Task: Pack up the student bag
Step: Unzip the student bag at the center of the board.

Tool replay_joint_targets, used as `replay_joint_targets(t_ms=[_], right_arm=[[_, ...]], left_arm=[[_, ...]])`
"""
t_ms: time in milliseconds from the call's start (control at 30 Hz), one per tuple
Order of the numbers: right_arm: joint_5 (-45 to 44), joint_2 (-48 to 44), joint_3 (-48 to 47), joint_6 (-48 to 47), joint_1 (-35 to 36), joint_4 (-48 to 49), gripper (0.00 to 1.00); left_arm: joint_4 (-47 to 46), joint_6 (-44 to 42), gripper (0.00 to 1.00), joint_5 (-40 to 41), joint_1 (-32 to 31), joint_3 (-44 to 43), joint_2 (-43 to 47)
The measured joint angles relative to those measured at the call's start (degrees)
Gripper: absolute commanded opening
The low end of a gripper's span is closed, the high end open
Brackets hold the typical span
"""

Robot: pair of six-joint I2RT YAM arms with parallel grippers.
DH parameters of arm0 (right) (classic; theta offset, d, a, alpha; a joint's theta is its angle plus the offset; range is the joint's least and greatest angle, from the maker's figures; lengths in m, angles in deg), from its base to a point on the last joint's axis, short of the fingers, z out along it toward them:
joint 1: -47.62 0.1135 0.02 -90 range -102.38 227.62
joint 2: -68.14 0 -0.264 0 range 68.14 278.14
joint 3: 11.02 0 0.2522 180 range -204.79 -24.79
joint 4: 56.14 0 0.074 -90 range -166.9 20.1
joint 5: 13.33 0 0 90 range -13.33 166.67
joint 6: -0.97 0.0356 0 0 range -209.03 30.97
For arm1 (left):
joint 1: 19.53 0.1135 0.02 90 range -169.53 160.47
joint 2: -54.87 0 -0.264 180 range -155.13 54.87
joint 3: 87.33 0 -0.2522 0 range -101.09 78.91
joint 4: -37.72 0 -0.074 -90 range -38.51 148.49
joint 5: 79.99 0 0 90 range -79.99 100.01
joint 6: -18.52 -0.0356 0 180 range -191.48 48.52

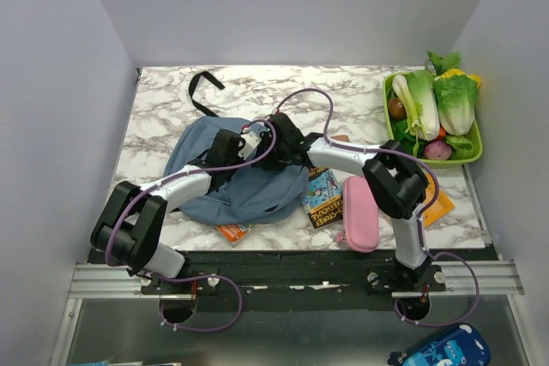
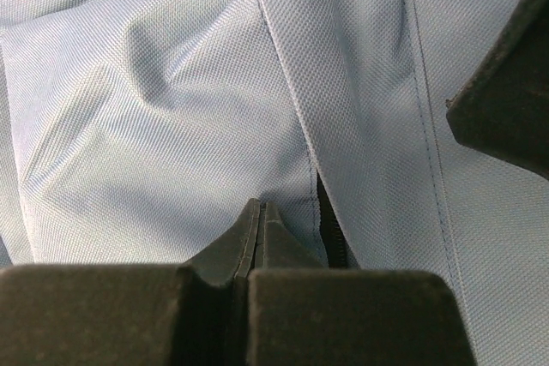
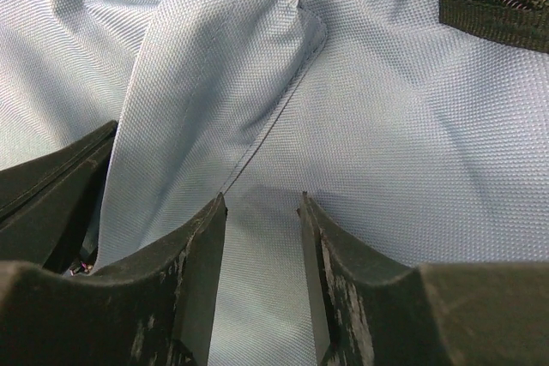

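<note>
Lying near the middle of the tabletop [image 1: 343, 96], a bit to the left, the student bag [image 1: 214, 199] is a soft blue lump with a black strap [image 1: 202, 92] trailing to the far side. Both arms reach onto its top. It looks light and floppy, so it will likely sag and fold when pulled. It will not stand up by itself. The cloth looks thin enough to pinch. A good place to take hold seems to be the sewn edge beside what looks like a zip [image 2: 330, 242].

The left gripper [image 2: 262, 212] is squeezed shut with its tips right by that edge. Whether any cloth is caught between them cannot be told. The right gripper [image 3: 260, 207] has a narrow gap and holds nothing, with a folded flap [image 3: 214, 66] just beyond it.

Only the top view shows the books [image 1: 323, 197] and pink pencil case [image 1: 360, 213] on the right. Only the wrist views show the folds and seams up close.
</note>
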Motion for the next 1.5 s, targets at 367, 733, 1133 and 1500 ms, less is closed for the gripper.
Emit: replay_joint_targets(t_ms=[367, 733, 1133, 1500], right_arm=[[-0.5, -1.2, 3.0, 0.1, 0.0, 3.0, 0.49], [-0.6, -2.9, 1.6, 0.3, 0.0, -0.1, 0.64], [0.7, -0.2, -11.4, 1.2, 0.0, -2.7, 0.63], [-0.6, 3.4, -8.0, 1.0, 0.1, -5.8, 0.52]], left_arm=[[4.6, 2.0, 0.00, -3.1, 4.3, -2.4, 4.6], [10.4, 6.5, 0.00, -16.3, 10.0, -7.0, 8.8], [12.4, 7.8, 0.00, -19.1, 10.3, -7.0, 9.4], [14.7, 9.1, 0.00, -19.9, 11.6, -10.4, 9.4]])
